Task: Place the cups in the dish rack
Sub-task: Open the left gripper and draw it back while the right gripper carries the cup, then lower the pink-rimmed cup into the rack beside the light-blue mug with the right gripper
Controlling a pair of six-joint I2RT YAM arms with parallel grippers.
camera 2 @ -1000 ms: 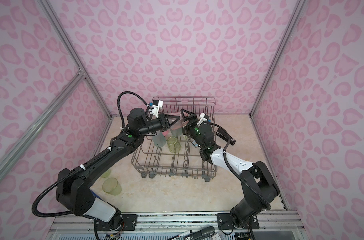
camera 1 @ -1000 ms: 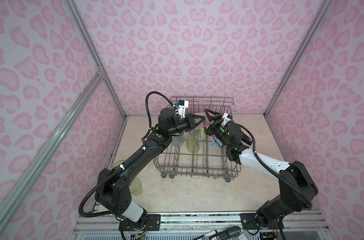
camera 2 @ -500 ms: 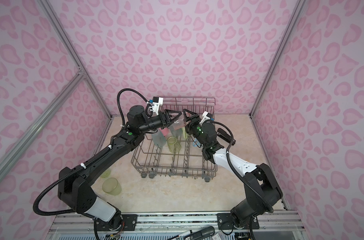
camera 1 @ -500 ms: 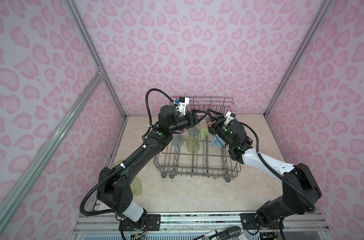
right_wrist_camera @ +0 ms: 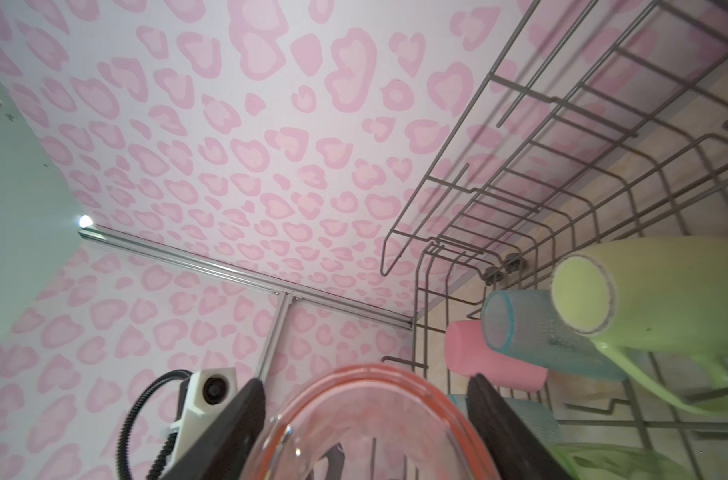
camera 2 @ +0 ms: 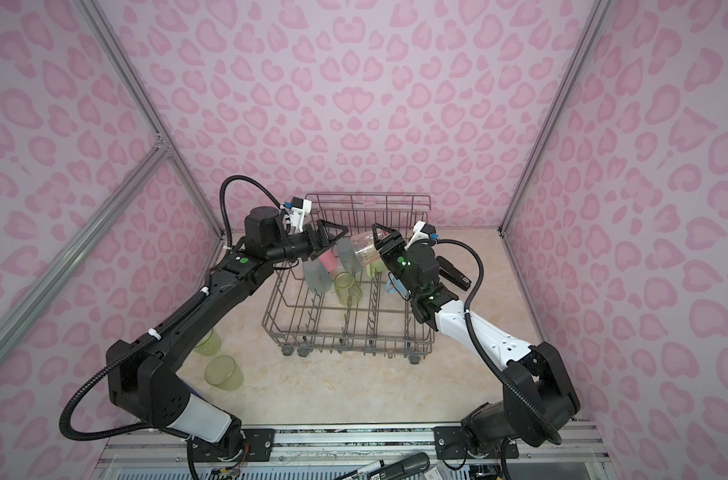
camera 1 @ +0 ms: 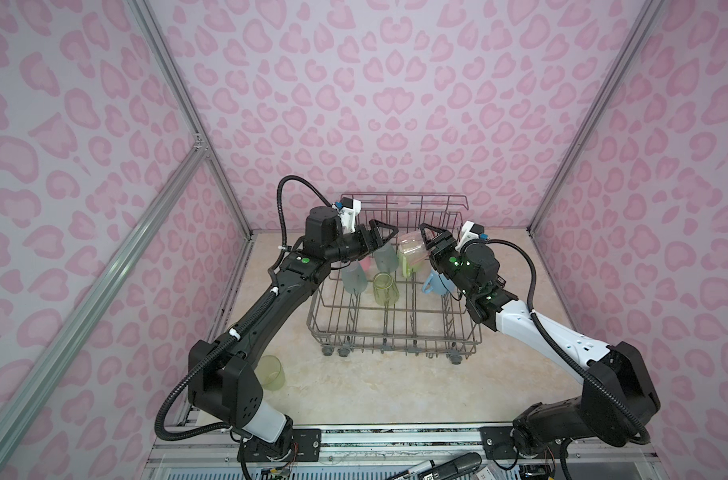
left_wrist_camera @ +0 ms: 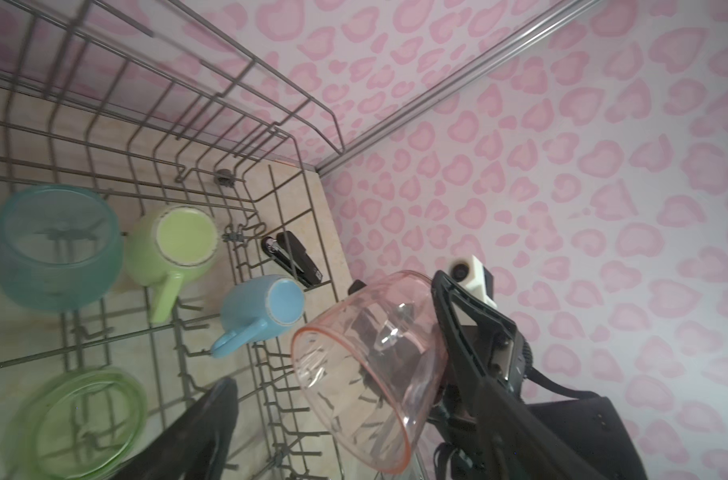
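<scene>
On the bench [camera 1: 375, 386], above the rack's [camera 1: 395, 345] far side, a salmon cup [camera 1: 410, 245] is clamped sideways between the right fingers [right_wrist_camera: 237, 428], while the left fingers [left_wrist_camera: 206, 419] are spread wide and empty.

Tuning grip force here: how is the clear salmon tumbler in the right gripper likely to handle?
The salmon tumbler looks thin-walled and see-through, so it is probably light and a little springy under the right gripper. Its glossy, tapered wall may slip in that grip. Held tilted above the dish rack, it would likely roll if released there.
</scene>
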